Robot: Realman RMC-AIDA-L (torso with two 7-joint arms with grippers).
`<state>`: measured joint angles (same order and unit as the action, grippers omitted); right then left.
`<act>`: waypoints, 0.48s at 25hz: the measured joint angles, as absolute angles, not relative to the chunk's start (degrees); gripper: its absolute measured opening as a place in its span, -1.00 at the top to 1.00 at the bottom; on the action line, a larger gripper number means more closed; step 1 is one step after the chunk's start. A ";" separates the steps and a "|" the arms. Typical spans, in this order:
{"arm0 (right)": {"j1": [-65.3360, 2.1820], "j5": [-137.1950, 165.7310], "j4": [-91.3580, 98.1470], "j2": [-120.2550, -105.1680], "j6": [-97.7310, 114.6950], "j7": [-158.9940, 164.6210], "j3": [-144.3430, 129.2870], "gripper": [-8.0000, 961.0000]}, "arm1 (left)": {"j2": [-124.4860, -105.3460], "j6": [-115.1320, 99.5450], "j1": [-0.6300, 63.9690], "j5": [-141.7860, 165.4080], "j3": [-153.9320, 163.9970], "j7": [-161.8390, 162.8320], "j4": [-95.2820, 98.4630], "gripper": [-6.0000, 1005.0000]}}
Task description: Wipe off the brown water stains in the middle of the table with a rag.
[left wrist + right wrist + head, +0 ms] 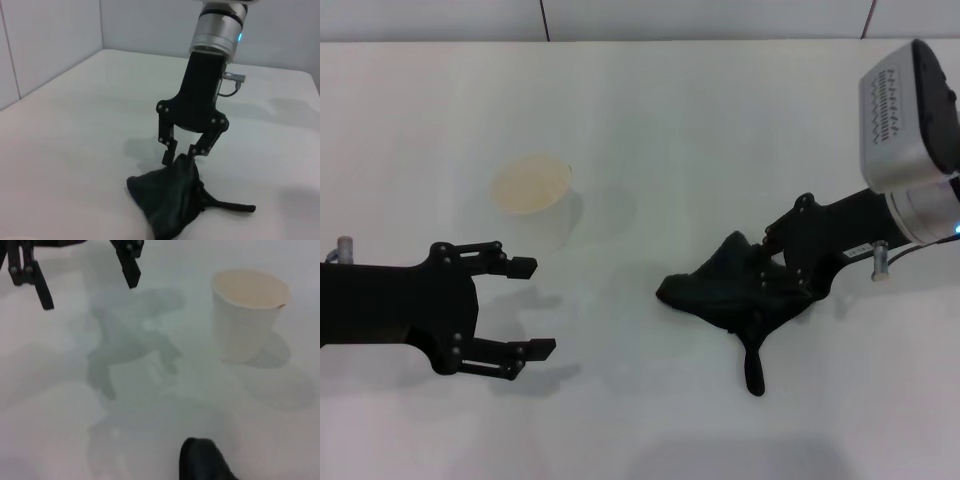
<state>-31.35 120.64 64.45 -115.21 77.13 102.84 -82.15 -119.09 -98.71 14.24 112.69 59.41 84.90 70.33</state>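
Nearest the head camera and widest of all is the white surface, running under both arms to the far wall. On it the right gripper reaches in from the robot's right side with its fingers opening to let go of the bunched top of the dark rag; the left wrist view shows the two fingertips parting at the cloth while the rag's lower folds rest on the surface, a thin strap trailing out behind them. Across from it, well apart, the left gripper hangs low over the surface with its fingers spread wide and nothing between them. Smaller still, a cream paper cup stands upright just beyond the left fingers' far tip, not touching them. The brown water stains cannot be made out in any view: the open stretch between the two sets of fingers looks plain white apart from soft shadows, and the only brownish trace is a small mark on the cup's rim in the right wrist view. My reading is that the rag is being let go and the wiping stroke itself is not the step in hand. The next move would call for opening the right fingers wider and drawing them back, leaving the cloth where it lies.
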 joint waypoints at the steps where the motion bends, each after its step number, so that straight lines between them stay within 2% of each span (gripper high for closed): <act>1: -31.29 120.51 64.56 -115.21 77.52 102.84 -81.71 0.56 | -119.09 -98.62 14.24 112.68 59.41 84.90 70.32 -0.77; 8: -30.70 120.30 64.56 -115.21 82.32 99.25 -76.25 0.02 | -119.10 -98.32 14.25 112.66 59.12 84.63 70.14 -0.77; 12: -29.90 118.34 63.99 -115.16 88.55 95.33 -69.63 -0.16 | -119.08 -98.21 14.25 111.80 58.46 83.54 69.22 -0.77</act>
